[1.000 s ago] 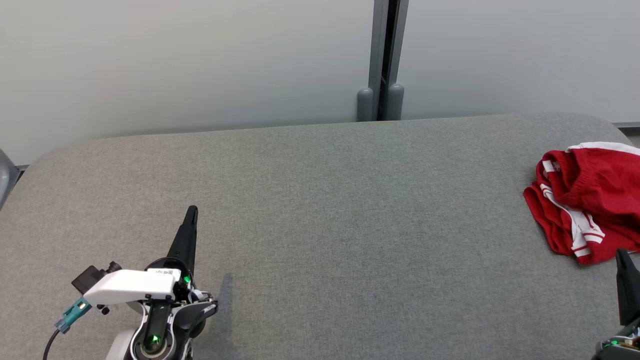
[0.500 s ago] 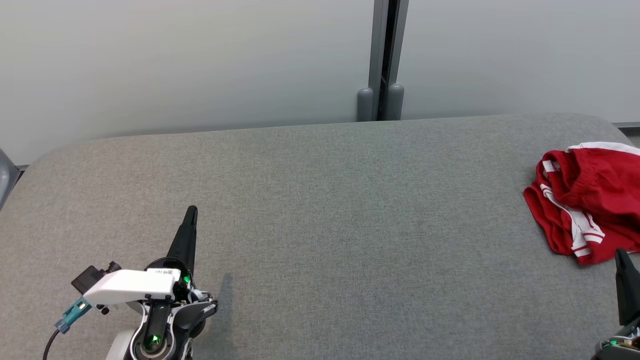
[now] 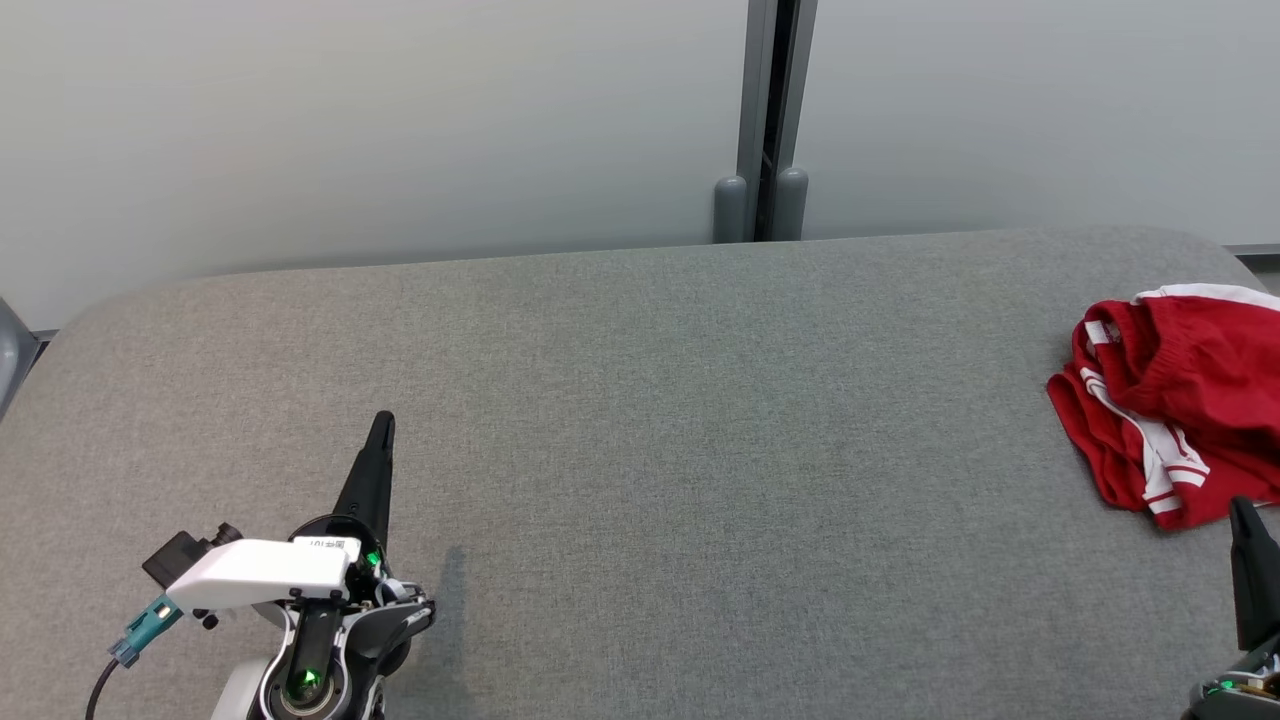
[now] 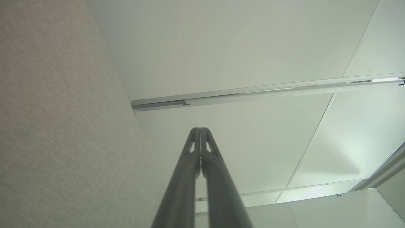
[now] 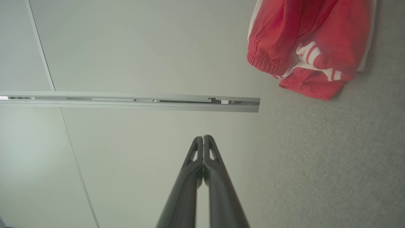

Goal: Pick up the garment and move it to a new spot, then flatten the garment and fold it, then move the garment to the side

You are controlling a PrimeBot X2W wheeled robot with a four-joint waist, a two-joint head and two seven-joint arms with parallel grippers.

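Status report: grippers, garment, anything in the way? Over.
Left gripper shut, empty, over table. Right gripper shut, empty, just short of garment. Garment bunched at table's right end, untouched. Path to it clear.

Head above, wrists low; shared table [image 3: 640, 400]

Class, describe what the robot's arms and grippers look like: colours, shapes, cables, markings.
Left gripper: two long, dark, tapering fingers, slotted near the tips. Behind it, a white housing with a small printed label, a green light, and a teal connector on a black cable. Right gripper: the same dark slotted fingers.
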